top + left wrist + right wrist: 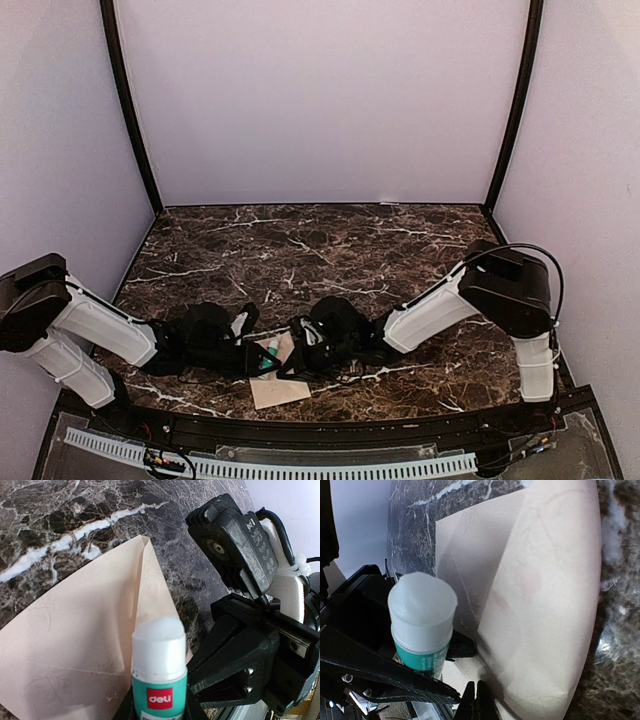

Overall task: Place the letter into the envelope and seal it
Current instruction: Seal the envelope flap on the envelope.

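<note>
The left gripper (258,352) clamped the glue stick (159,670) above the envelope (75,640) lying between both arms, and the closed right gripper (476,702) seemingly pinned it, so light strokes along the flap (142,550) were wise.

Dark brown marble table (340,245), white veins. Left arm (100,325) reaches in from 8 o'clock, right arm (440,305) from 4 o'clock. Left gripper (256,350) and right gripper (296,352) meet near 6 o'clock edge, tips close together. Small green-and-white glue stick (268,356) between them. Cream envelope (281,392) lies flat under both, one part sticking out toward 6 o'clock. Pale purple walls (320,100) all round.
</note>
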Controlling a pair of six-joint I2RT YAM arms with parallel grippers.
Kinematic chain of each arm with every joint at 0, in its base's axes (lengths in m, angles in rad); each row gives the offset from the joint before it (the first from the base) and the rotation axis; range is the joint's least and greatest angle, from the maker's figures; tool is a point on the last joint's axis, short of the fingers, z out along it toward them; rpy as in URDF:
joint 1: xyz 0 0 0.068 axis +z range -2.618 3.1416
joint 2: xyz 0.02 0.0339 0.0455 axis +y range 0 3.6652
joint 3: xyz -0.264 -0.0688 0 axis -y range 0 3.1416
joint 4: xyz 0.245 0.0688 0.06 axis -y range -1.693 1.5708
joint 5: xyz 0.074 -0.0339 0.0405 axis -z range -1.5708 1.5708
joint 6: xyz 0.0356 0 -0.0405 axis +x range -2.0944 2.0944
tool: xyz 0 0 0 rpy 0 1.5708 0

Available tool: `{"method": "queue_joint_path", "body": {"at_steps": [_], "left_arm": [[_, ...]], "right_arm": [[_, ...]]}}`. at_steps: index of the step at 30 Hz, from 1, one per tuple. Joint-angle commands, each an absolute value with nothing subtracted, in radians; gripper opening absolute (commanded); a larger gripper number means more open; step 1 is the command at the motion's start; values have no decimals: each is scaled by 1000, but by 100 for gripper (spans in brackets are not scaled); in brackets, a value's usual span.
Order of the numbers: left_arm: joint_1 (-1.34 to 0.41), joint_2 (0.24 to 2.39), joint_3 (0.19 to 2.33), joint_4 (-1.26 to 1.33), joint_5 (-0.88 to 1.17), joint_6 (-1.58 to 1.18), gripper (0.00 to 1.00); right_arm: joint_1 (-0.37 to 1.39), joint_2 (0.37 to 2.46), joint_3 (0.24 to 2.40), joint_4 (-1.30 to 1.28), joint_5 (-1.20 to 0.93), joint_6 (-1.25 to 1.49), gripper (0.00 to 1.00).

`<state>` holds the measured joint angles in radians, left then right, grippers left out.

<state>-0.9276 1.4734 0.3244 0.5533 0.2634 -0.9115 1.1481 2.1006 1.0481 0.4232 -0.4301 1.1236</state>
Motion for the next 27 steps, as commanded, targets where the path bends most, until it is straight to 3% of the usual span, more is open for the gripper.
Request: {"method": "queue_joint_path", "body": {"at_steps": [1,21,27], "left_arm": [[-941,1487,295,485,267,-907,0],[-939,1233,410,311,177,-816,0],[-940,1274,437,321,194,-791,0]], "right_arm": [[1141,2124,1057,372,-332,1079,0],[1170,1924,918,333,-393,1026,0],[1169,1926,929,350,-409,1026,0]]}}
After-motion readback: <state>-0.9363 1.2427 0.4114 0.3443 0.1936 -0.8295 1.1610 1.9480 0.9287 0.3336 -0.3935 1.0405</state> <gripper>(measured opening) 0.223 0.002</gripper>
